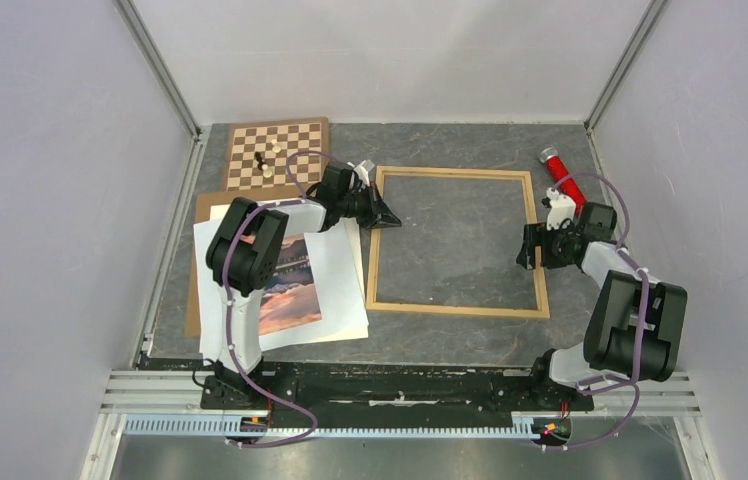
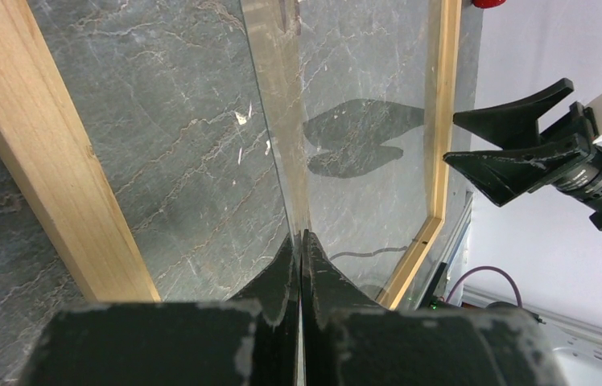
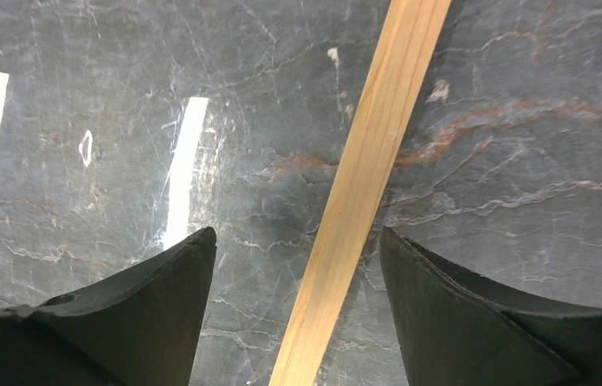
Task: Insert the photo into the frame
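The light wood frame [image 1: 455, 308] lies flat on the dark stone table, its bars also seen in the wrist views [image 2: 48, 153] [image 3: 370, 153]. My left gripper [image 1: 382, 215] [image 2: 302, 233] is at the frame's left bar, shut on the edge of a thin clear pane [image 2: 278, 121] that stretches across the frame's opening. My right gripper [image 1: 528, 247] [image 3: 294, 233] [image 2: 451, 138] stands open over the right bar, one finger on each side, not touching it. The sunset photo [image 1: 285, 290] lies on white sheets [image 1: 340, 290] left of the frame, partly hidden by my left arm.
A brown backing board [image 1: 193, 300] lies under the white sheets. A checkered chessboard [image 1: 295, 140] with a few pieces sits at the back left. A red cylinder [image 1: 565, 180] lies behind the frame's right corner. Grey walls close in both sides.
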